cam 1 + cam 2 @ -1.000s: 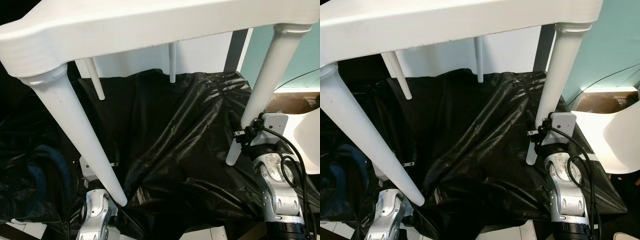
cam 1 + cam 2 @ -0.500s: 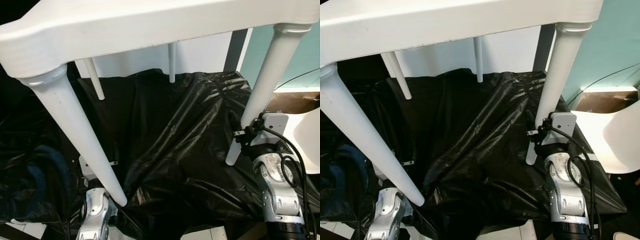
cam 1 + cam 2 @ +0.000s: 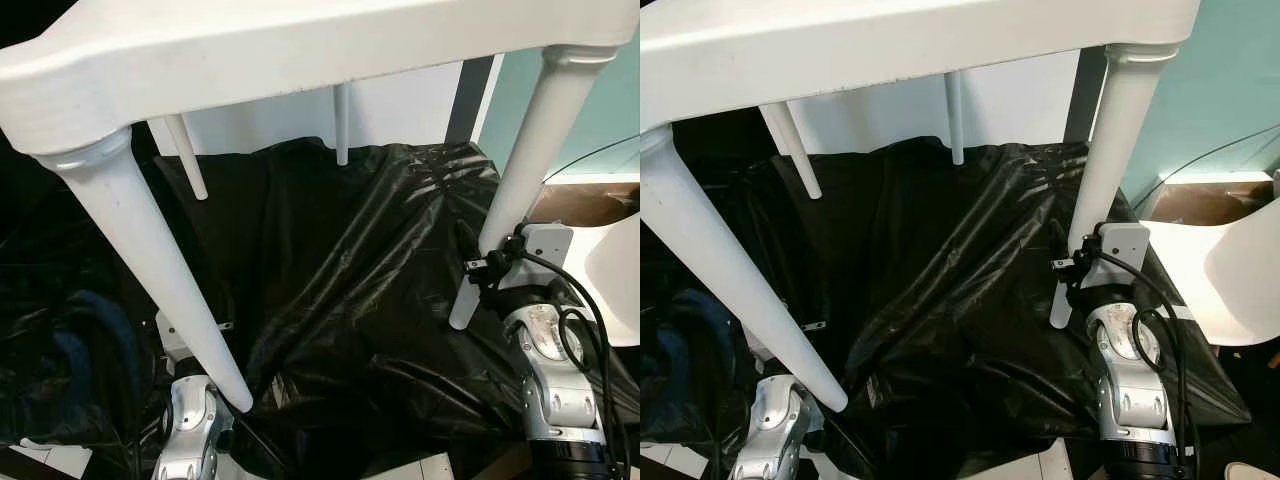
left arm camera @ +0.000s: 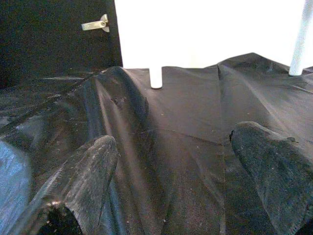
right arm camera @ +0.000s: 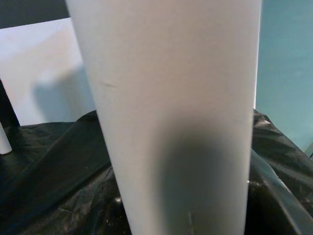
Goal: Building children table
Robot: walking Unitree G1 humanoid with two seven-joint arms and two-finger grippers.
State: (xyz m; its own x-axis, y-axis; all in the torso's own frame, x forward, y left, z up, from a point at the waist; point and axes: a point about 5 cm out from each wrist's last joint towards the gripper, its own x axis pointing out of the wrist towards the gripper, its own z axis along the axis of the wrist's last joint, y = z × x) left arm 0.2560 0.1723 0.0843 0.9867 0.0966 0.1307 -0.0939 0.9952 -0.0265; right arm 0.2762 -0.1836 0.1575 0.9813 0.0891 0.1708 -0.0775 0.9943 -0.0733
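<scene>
No legible text, label or number anywhere.

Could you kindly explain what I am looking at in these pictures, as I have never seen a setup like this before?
This is a walking humanoid robot with two silver arms, each ending in a tool of two black fingers. Two pictures come from a stereo camera on its head, looking down; the other two come from cameras on its wrists.

A white children's table stands over crumpled black plastic sheeting on a work table. A white chair shows at the robot's right.

The right tool is against the near right table leg, which looms large in the right wrist view; whether it actually grips cannot be told. The left tool sits low near the near left table leg, with its fingers spread apart over the sheeting and holding nothing.
</scene>
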